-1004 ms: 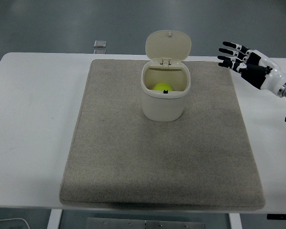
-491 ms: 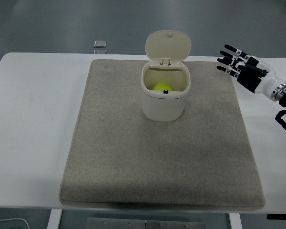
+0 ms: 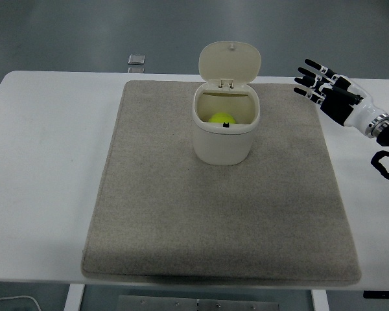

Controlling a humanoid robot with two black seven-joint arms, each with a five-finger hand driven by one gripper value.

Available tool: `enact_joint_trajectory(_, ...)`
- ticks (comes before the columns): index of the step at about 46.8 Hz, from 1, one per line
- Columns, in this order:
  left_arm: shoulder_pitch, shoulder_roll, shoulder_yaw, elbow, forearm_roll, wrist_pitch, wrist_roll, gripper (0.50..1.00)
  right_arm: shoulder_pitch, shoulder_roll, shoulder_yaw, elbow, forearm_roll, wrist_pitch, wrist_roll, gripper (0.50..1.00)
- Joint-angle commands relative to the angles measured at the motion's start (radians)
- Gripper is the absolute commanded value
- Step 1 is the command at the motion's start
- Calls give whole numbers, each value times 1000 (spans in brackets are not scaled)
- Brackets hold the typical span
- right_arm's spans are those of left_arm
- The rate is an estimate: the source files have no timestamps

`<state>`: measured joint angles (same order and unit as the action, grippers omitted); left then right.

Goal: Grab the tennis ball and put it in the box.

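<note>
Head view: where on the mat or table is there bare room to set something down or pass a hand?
The mat is bare left of, right of and all the way in front of the box, down to its near edge. The table strip left of the mat is bare too. The only busy spot is the mat's far right corner, where the right hand hovers, fingers spread.

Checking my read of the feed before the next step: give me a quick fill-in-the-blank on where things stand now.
1. The tennis ball lies ____ the box.
2. The box's lid stands ____.
3. The right hand holds ____, fingers spread.
4. The box stands on a grey ____ on the table.

Missing words: inside; open; nothing; mat
</note>
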<state>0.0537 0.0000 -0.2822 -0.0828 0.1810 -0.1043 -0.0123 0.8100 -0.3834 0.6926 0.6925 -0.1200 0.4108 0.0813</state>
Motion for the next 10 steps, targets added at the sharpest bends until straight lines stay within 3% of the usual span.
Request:
enact_joint_trajectory(1,0,0,0,0,0,0,0,992,0,0,1,1,0,-1,2,899)
enact_joint_trajectory(10,0,0,0,0,0,0,0,992,0,5,15,1,-7,-3,6,899)
